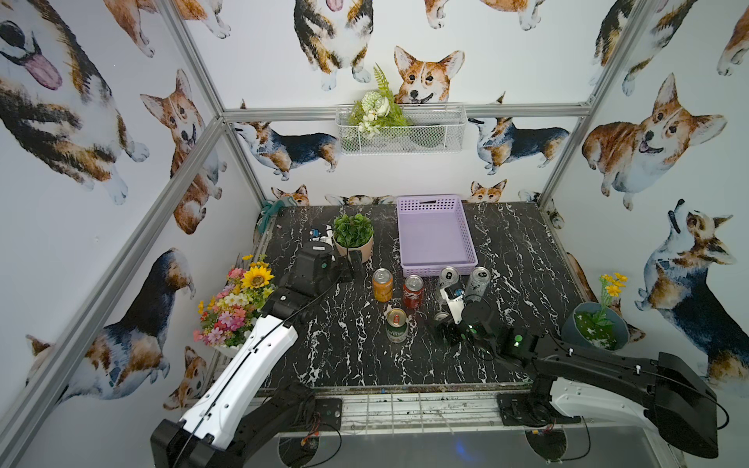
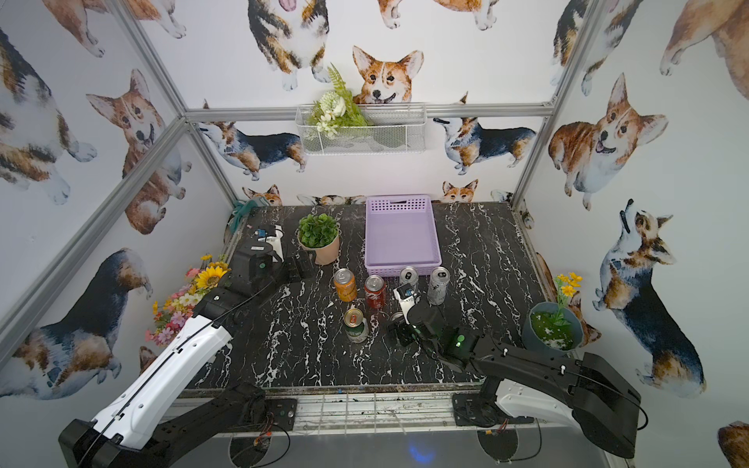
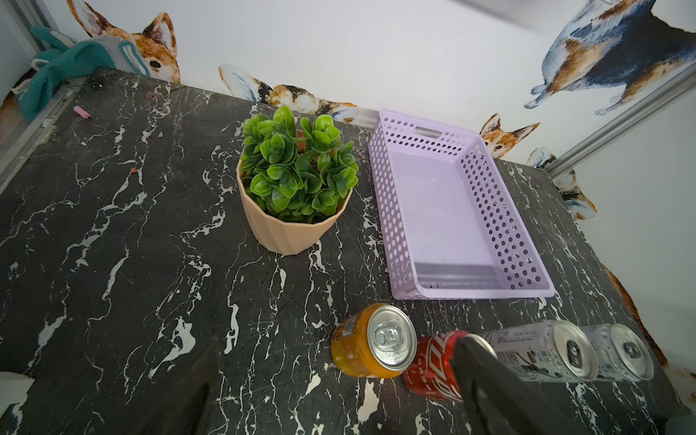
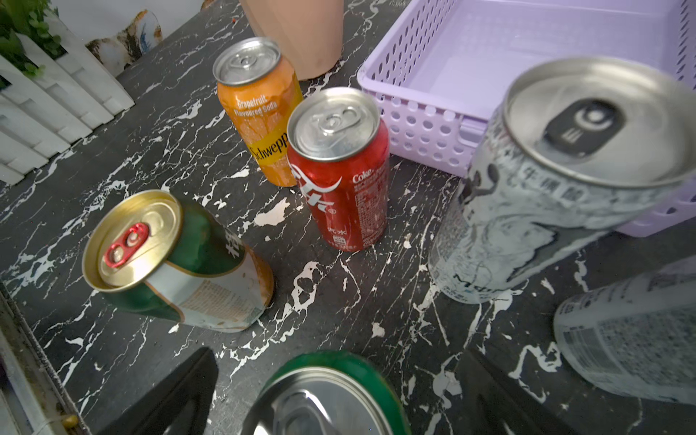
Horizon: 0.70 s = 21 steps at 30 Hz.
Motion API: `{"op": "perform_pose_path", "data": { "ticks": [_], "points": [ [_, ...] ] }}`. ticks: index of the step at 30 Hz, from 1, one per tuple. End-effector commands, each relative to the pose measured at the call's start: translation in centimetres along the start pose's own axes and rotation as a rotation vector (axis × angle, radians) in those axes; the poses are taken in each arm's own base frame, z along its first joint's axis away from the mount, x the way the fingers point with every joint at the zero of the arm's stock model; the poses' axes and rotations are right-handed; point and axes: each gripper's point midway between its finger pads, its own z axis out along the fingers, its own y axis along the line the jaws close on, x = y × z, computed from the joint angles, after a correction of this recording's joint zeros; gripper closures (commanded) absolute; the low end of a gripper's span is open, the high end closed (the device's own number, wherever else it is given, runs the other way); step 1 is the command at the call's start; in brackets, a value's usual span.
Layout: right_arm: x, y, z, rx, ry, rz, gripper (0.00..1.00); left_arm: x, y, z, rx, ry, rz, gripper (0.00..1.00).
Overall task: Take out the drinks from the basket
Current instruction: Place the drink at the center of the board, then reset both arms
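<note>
The lavender basket stands empty at the back of the table. In front of it stand an orange can, a red can and two slim silver-white cans. A green can with a gold top stands nearer the front. A second green can stands upright between the fingers of my right gripper, which is open with a gap on each side of the can. My left gripper is open and empty, left of the orange can.
A leafy plant in a peach pot stands left of the basket. A bunch of flowers sits at the table's left edge, a grey-blue pot with yellow flowers at its right edge. A white wire basket hangs on the back wall.
</note>
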Motion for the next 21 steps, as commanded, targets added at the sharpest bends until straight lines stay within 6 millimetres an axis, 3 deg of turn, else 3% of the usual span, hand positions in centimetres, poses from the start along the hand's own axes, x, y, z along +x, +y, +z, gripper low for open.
{"op": "perform_pose_path", "data": {
  "ticks": [1,6,11,16,21],
  "points": [
    [-3.3,0.2,-1.2,0.016,-0.096,0.041,0.00,-0.4,-0.2,-0.1,0.003,-0.009,-0.002,0.00],
    [-11.3,-0.5,-5.4,0.104,-0.296,0.045,0.00,-2.3,-0.5,-0.3,-0.008,-0.045,0.013,0.00],
    [-17.5,-2.8,-9.3,0.249,-0.504,0.028,0.00,-5.1,-0.9,0.0,-0.034,-0.101,0.035,0.00],
    [-19.9,-6.8,-9.2,0.332,-0.519,0.123,0.00,-6.4,-0.2,0.6,-0.068,-0.123,0.042,0.00],
    [-21.5,-11.3,-9.0,0.406,-0.582,0.244,0.00,-6.0,2.7,3.5,-0.198,-0.163,0.081,0.00]
  ]
}}
